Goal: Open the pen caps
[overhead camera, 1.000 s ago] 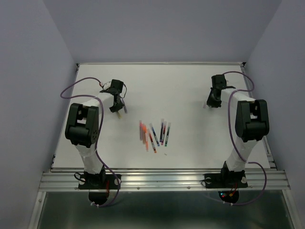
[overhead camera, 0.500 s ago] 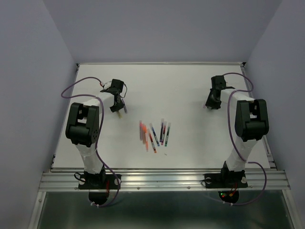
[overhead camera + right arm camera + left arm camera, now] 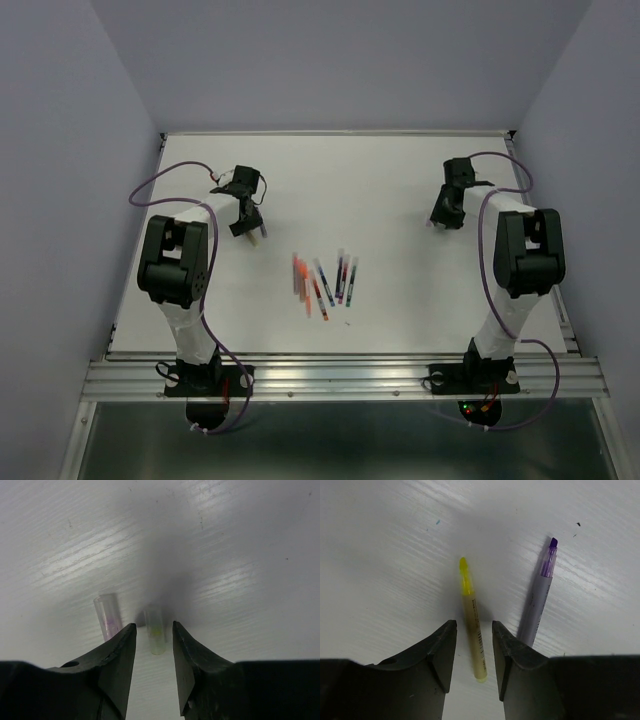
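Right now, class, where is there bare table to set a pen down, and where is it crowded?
Bare: the table between the left gripper and right gripper, and the strip beyond them. Crowded: the pens mid-table, two uncapped pens under the left gripper, pen caps under the right.

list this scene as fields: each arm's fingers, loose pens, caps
left fingers: open, either side of the yellow pen
yellow pen: uncapped, lying flat
purple pen: uncapped, beside it, apart
right fingers: open, either side of a yellowish cap
pinkish cap: beside it, apart
pen pile: mid-view, away from both arms
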Available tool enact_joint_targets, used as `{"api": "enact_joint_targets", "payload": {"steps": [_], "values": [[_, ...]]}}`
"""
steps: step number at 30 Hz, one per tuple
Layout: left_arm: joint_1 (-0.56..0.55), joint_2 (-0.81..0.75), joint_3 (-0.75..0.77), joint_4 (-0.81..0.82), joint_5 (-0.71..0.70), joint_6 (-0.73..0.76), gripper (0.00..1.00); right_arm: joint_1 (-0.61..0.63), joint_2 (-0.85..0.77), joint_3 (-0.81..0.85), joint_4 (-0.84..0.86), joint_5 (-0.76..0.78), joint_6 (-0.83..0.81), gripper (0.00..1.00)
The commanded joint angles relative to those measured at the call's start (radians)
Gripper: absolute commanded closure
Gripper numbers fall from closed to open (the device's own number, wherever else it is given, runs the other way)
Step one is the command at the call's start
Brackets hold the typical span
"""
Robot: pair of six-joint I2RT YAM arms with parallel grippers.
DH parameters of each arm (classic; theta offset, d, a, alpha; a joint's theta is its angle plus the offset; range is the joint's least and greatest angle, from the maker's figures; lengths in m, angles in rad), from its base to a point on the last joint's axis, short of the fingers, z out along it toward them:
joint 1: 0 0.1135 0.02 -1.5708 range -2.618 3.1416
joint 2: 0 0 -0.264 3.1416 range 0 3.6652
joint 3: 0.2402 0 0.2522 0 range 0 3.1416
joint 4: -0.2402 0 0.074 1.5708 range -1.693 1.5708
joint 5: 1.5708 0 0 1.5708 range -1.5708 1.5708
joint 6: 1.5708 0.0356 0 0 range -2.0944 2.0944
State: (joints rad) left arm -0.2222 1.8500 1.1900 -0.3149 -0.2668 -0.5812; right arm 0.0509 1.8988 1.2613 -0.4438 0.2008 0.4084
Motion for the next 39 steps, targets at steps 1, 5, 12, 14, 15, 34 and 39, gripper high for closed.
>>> {"api": "enact_joint_targets", "payload": {"steps": [1,5,12,14,15,34,39], "values": [[0.004,-0.083,0.042,-0.016,-0.006,0.007,0.54,-0.003,-0.095,0.039,-0.016,0.012,0.004,0.57],[0.003,-0.135,0.066,-0.052,-0.022,0.006,0.45,-0.003,-0.151,0.056,-0.032,0.048,0.001,0.5],[-0.029,-0.323,0.027,-0.069,-0.008,0.011,0.05,-0.003,-0.288,0.032,-0.042,0.081,-0.002,0.0],[-0.049,-0.36,0.016,-0.079,-0.009,0.007,0.01,-0.003,-0.322,0.026,-0.042,0.068,-0.009,0.0],[-0.061,-0.379,0.005,-0.091,-0.006,0.007,0.01,-0.003,-0.332,0.021,-0.042,0.058,-0.01,0.0],[-0.402,-0.46,-0.268,-0.164,0.142,-0.013,0.01,-0.003,-0.372,-0.026,0.005,-0.06,-0.042,0.0],[-0.411,-0.419,-0.267,-0.142,0.143,0.006,0.01,-0.003,-0.379,-0.03,0.004,-0.055,-0.043,0.0]]}}
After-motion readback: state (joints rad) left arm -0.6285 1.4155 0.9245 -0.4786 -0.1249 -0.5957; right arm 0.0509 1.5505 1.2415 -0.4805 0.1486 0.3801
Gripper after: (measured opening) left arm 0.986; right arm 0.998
